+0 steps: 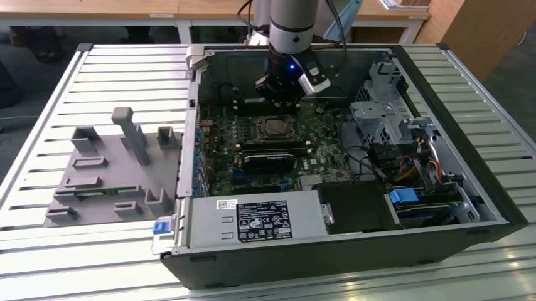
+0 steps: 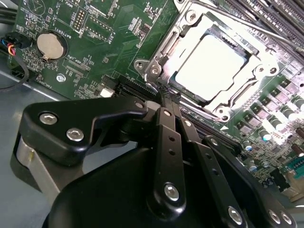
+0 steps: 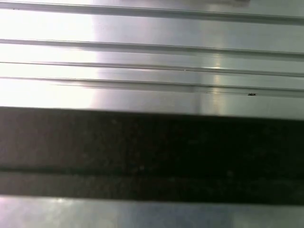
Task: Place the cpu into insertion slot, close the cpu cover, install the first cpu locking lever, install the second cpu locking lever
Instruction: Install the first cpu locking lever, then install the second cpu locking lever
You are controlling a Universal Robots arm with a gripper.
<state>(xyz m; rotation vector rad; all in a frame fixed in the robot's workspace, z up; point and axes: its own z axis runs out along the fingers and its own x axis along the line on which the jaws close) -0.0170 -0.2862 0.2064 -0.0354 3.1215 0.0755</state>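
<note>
Gripper [image 2: 167,95], fingers pinched together and empty, hovers at the insertion slot [image 2: 216,66] rim where the cpu [image 2: 212,66] sits under the cpu cover [image 2: 173,40]; press any lever gently.

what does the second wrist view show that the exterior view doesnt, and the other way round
Second wrist view alone: the coin cell battery on the green board, and the closed jaws of the gripper beside the cpu cover. Exterior view alone: the grey fixture block, the silver power supply and the drive cage. Both: the cpu seated in the insertion slot.
</note>
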